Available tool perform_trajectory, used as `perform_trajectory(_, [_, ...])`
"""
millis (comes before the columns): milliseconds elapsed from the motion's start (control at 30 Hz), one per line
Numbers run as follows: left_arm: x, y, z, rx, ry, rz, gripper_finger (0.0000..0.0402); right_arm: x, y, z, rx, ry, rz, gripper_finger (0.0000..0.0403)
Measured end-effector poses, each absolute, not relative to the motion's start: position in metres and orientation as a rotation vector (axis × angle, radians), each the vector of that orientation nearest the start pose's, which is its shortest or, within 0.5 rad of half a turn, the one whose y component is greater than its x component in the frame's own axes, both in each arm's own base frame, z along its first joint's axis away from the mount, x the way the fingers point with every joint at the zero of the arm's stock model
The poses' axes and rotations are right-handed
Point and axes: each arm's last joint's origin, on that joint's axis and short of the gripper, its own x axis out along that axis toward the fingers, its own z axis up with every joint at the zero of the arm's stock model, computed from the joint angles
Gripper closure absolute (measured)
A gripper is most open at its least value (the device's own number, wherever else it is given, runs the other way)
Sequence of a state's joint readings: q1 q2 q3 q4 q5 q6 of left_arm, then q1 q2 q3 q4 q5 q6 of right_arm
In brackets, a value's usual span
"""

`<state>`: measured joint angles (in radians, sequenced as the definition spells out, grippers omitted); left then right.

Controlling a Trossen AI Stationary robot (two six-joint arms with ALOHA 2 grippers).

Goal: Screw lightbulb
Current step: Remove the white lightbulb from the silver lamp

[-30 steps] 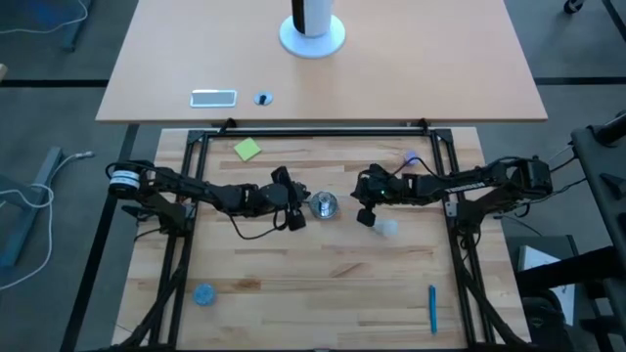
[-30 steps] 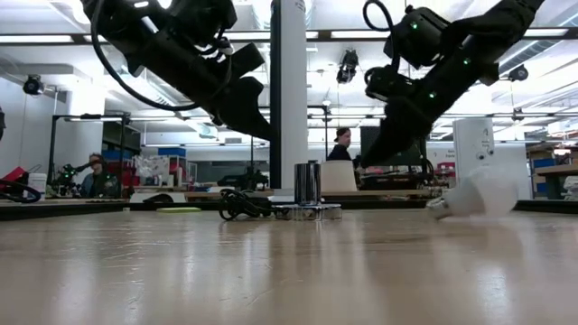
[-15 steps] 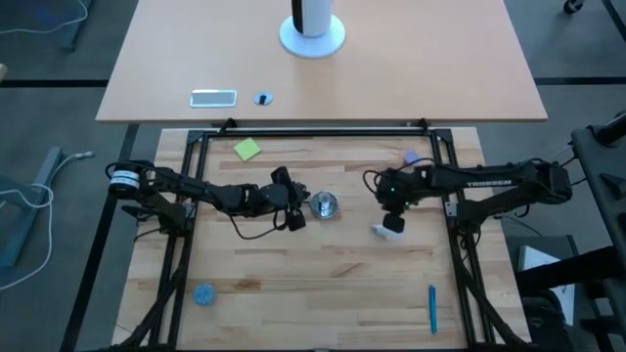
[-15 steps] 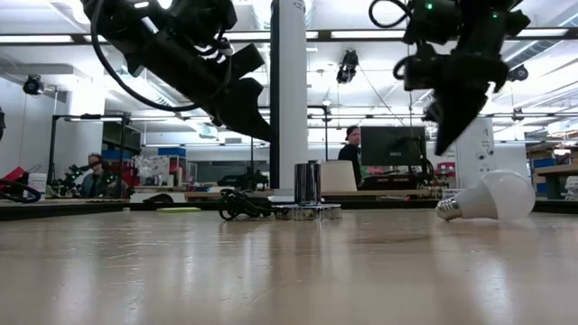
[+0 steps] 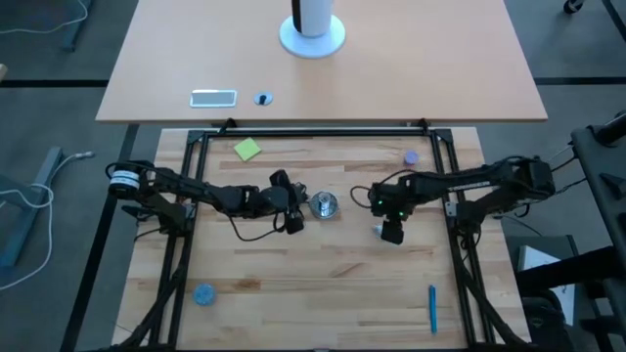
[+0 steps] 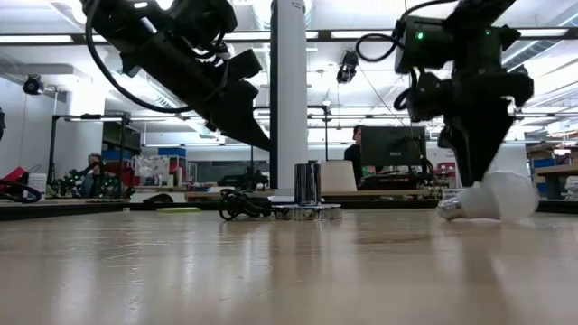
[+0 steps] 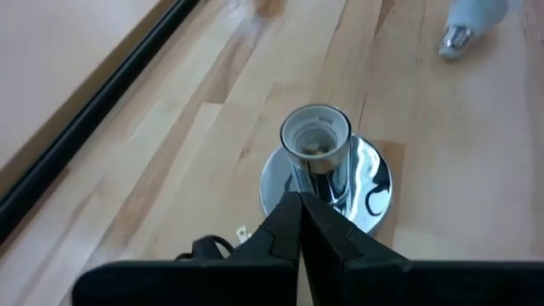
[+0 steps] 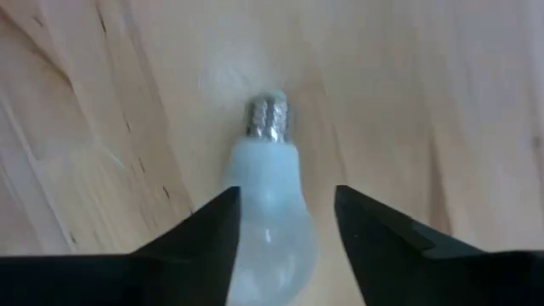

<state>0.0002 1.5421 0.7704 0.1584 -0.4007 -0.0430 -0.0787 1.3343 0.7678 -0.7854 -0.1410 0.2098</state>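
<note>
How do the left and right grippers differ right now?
Left gripper has its jaws shut, holds nothing and points at the socket. Right gripper is open, its fingers straddling the lightbulb, which lies on its side on the table. The right is low over the table, the left higher.

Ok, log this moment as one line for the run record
step: reaching for bulb | right gripper: open, straddling lightbulb lying on table | left gripper: shut, beside socket | bulb not yet gripped
</note>
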Motion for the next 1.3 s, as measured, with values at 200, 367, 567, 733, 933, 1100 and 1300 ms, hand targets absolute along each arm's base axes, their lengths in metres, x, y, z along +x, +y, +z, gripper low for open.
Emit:
perform_trajectory(200, [0.306, 0.011, 0.184, 0.08, 0.606, 0.401, 0.0401, 0.232, -0.008, 0.175, 0.29, 1.409, -0.059, 0.0154])
perform_trajectory(367, [0.306, 0.011, 0.184, 0.08, 0.606, 0.401, 0.0401, 0.238, -0.005, 0.172, 0.296, 1.437, -0.062, 0.0124])
perform_trajectory(567, [0.306, 0.011, 0.184, 0.08, 0.606, 0.401, 0.0401, 0.243, 0.0, 0.148, 0.294, 1.549, -0.047, 0.0126])
perform_trajectory(733, [0.306, 0.011, 0.184, 0.074, 0.608, 0.403, 0.0401, 0.249, -0.001, 0.131, 0.233, 1.629, -0.057, 0.0152])
perform_trajectory(933, [0.306, 0.011, 0.183, 0.077, 0.62, 0.403, 0.0401, 0.248, -0.004, 0.131, 0.101, 1.626, -0.044, 0.0205])
perform_trajectory(1100, [0.306, 0.011, 0.183, 0.078, 0.62, 0.407, 0.0401, 0.252, -0.013, 0.143, 0.025, 1.529, -0.061, 0.0254])
perform_trajectory(1300, [0.305, 0.01, 0.183, 0.076, 0.62, 0.407, 0.0401, 0.255, -0.026, 0.151, -0.061, 1.45, -0.162, 0.027])
